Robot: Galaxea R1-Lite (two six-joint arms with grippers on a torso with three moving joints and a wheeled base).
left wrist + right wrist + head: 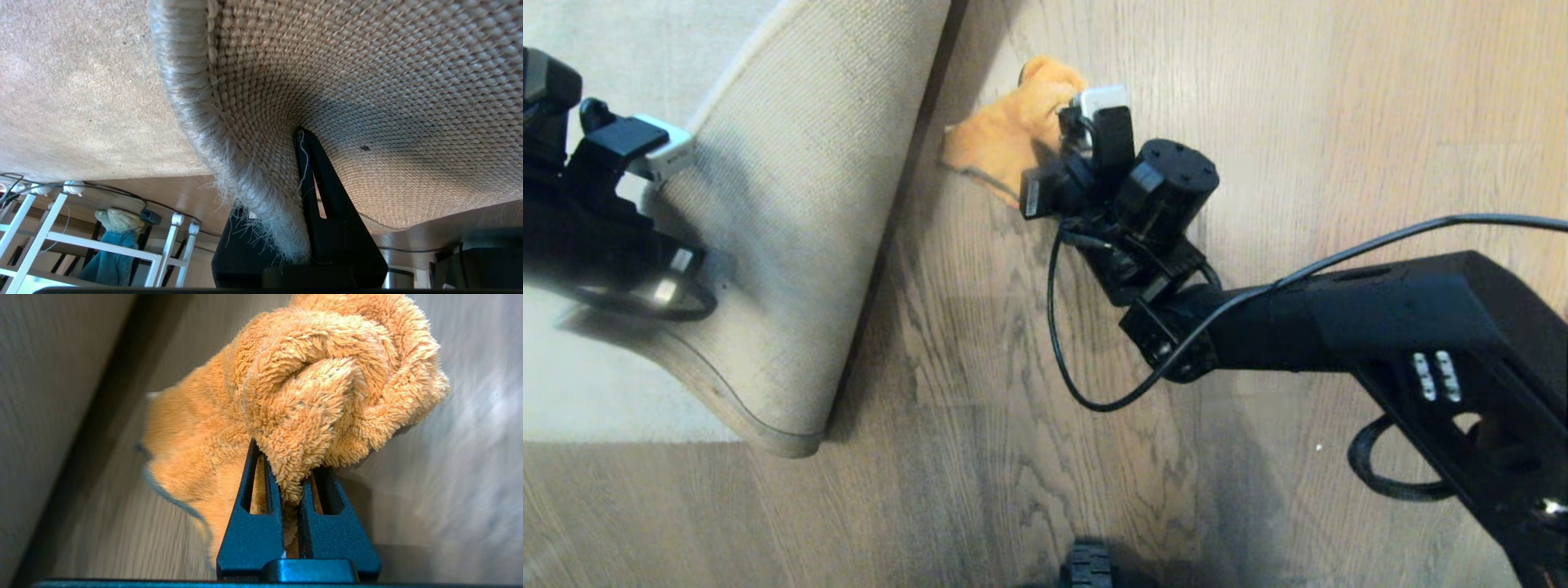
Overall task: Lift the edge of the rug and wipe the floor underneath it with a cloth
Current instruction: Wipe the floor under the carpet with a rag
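I am holding my right gripper (291, 486) clamped on the cloth (310, 388), with a fat fold of orange plush bunched up past the fingertips and the rest of it trailing onto the floor (980, 343). In the head view the cloth (1005, 135) is lying on the bare planks just beside the dark shadow line under the raised rug, so I am judging the wipe to be under way right along that strip.

My left gripper (298, 228) is pinching the rug edge (212, 134), one finger on the woven backing and the other behind the fringed binding. From above, the rug edge (768, 425) is curling up and over, showing its tan underside, with the corner hanging free near the floor.

What is worrying me from here:
- The left grip is reaching past the thin binding onto the woven backing, but the weight of the rug could be dragging it out of the jaws and dropping the flap onto my right arm.
- The bunched cloth is touching the floor only in part, so a pass could be skipping the planks closest to the rug.
- Pushing the right gripper deeper could be snagging the loose cable (1078, 376) or nudging the lifted flap.
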